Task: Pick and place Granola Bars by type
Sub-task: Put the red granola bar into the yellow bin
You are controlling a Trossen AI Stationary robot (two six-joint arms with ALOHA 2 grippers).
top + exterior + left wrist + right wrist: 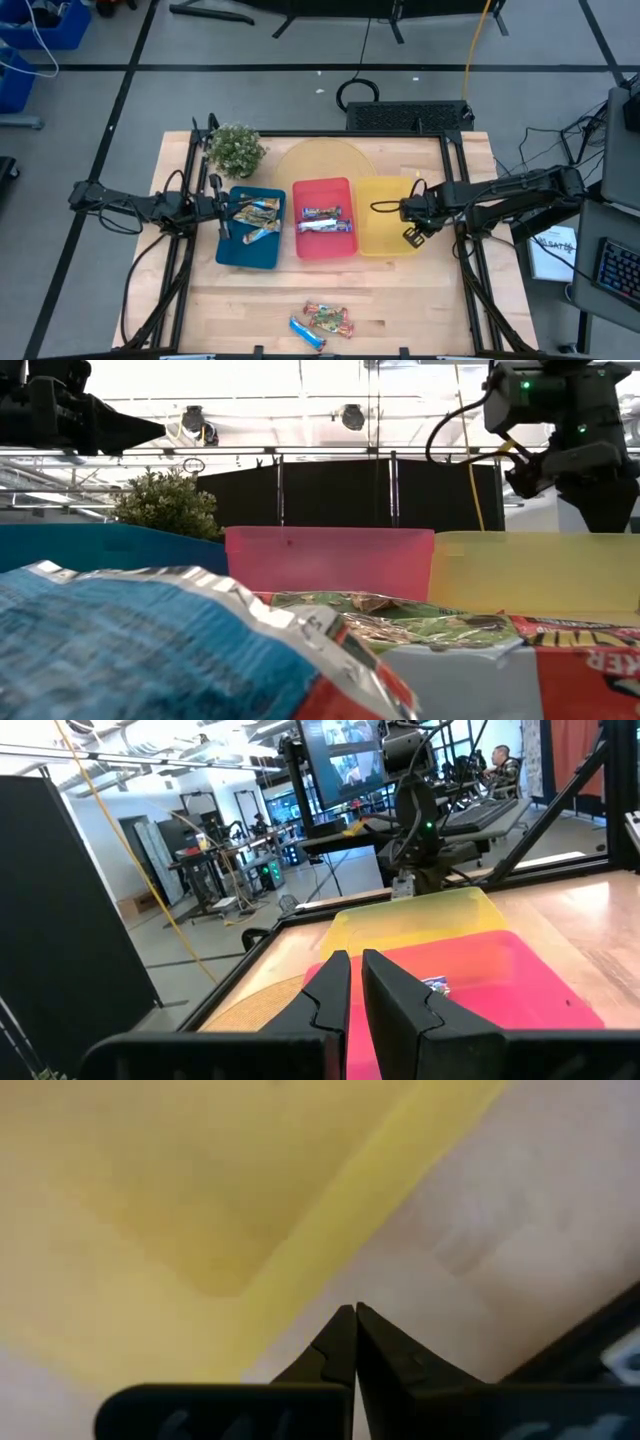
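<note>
Granola Bars lie in three places. Several sit in the blue tray [252, 214], several in the red tray [325, 220], and a few lie loose on the table near its near edge [322, 321], filling the low view's foreground [150, 650]. The yellow tray [385, 235] shows no bar. My left gripper [216, 207] hovers at the blue tray's left edge, its fingers a narrow gap apart [354, 960], holding nothing. My right gripper [412, 228] hangs above the yellow tray's right rim, shut and empty [355, 1312].
A potted plant [236, 148] stands behind the blue tray. A round pale mat [320, 160] lies behind the red tray [330, 560]. The black frame rails [185, 250] run along both table sides. Bare wood lies between the trays and the loose bars.
</note>
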